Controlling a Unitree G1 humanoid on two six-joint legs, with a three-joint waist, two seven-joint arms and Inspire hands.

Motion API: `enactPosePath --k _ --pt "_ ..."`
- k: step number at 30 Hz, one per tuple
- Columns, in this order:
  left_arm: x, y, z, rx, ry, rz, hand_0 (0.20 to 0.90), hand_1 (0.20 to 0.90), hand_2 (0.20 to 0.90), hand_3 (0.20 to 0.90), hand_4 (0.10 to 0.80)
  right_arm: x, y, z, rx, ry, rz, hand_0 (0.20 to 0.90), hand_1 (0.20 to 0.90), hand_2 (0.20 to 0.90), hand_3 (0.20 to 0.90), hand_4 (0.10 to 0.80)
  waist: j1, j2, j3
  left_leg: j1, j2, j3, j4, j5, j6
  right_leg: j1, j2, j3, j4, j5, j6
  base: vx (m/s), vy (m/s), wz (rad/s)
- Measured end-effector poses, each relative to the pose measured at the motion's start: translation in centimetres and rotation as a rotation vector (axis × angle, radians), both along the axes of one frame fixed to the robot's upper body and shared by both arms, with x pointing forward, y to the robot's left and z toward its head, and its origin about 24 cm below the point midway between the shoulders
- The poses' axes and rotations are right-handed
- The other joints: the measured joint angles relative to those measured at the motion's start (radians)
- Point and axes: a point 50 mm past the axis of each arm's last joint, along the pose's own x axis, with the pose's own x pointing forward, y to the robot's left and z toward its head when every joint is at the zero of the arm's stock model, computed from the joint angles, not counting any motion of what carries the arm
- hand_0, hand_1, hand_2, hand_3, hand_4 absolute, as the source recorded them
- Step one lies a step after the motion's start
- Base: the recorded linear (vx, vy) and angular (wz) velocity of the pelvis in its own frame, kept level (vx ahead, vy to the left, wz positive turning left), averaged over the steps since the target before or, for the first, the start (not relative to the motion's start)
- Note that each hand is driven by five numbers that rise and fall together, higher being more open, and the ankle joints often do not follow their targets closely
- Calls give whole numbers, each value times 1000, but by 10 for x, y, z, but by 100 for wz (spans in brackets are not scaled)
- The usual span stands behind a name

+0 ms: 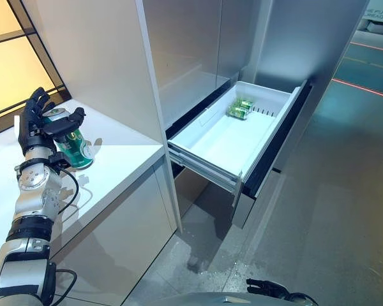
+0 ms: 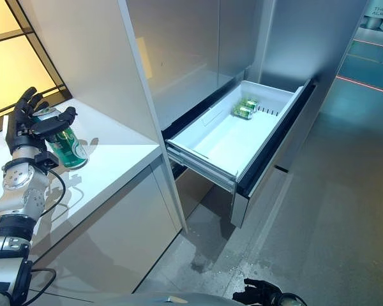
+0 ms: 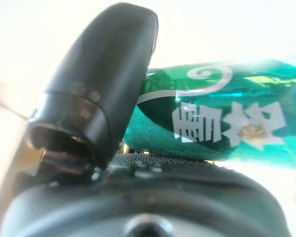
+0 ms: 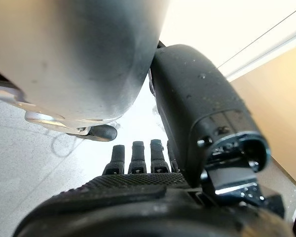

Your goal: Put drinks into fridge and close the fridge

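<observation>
A green can stands on the white counter at the left. My left hand is against it: the fingers stand straight up behind the can and the thumb reaches across its top front. In the left wrist view the can lies against the palm under the thumb. The fridge drawer is pulled out, white inside, with green cans lying at its back. My right hand hangs low by the floor, its fingers relaxed and holding nothing.
A tall grey cabinet panel rises between the counter and the fridge. The drawer's dark front juts out over the grey floor. A yellow-lit window is at the far left.
</observation>
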Motion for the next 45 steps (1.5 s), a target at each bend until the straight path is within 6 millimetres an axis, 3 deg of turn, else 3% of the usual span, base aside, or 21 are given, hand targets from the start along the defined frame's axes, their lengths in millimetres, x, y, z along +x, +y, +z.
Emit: enactPosePath --k 24,25,27,28,37,45 --pt "-1 2 -4 -6 21 3 900 900 900 900 800 0 0 0 0 -1 0 900 900 900 900 800 2 0 0 0 0 -8 0 0 0 2 0 -8 -1 0 0 0 0 0" --pt "-1 2 -4 -5 21 1 582 582 582 529 429 0 0 0 0 -1 0 900 900 900 900 800 2 0 0 0 0 -7 0 0 0 2 0 -8 -1 0 0 0 0 0" --pt "-1 2 -4 -5 21 -3 479 479 479 409 309 0 0 0 0 -1 0 900 900 900 900 800 2 0 0 0 0 -7 0 0 0 2 0 -8 -1 0 0 0 0 0" --pt "-1 2 -4 -5 21 -3 302 302 302 203 103 0 0 0 0 -1 0 900 900 900 900 800 2 0 0 0 0 -7 0 0 0 2 0 -8 -1 0 0 0 0 0" --pt "-1 1 -5 14 34 -27 300 300 300 200 100 0 0 0 -1 -1 0 900 900 900 900 800 8 1 2 0 0 -7 0 0 0 2 0 -8 -1 0 0 0 0 0" --pt "2 -8 4 115 56 -147 300 300 300 200 100 6 -1 3 9 -46 -2 900 900 900 900 800 16 -1 11 0 0 -9 0 0 0 3 0 -9 0 0 0 0 0 0"
